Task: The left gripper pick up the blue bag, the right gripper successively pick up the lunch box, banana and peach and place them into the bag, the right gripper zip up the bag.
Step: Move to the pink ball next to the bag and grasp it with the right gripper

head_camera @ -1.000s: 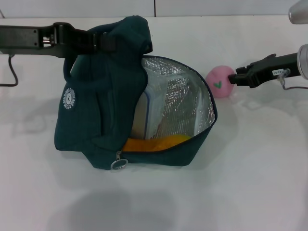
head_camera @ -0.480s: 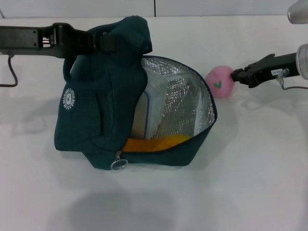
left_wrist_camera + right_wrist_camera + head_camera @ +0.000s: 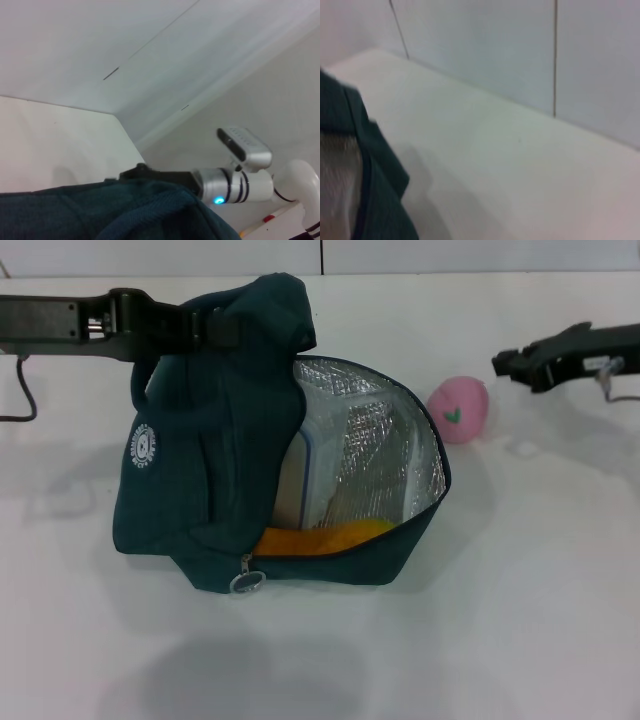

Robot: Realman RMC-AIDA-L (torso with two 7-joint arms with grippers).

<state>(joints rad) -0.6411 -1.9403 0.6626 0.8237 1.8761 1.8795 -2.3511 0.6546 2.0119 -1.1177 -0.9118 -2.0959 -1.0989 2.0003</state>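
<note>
One round white logo marks your blue bag (image 3: 200,470), clamped by left gripper (image 3: 205,328); right gripper (image 3: 505,362), state unclear, hovers beside peach (image 3: 460,408).

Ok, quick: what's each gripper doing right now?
Left gripper: shut on the bag, holding its top up.
Right gripper: holds nothing, above and to the right of the peach, clear of it; open or shut cannot be told.

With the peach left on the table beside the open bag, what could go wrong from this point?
1. The peach is round and lies free on the table; a nudge from the right gripper, now apart from it, could roll it away.
2. The lunch box and banana already crowd the blue bag mouth, so the peach may catch there.
</note>
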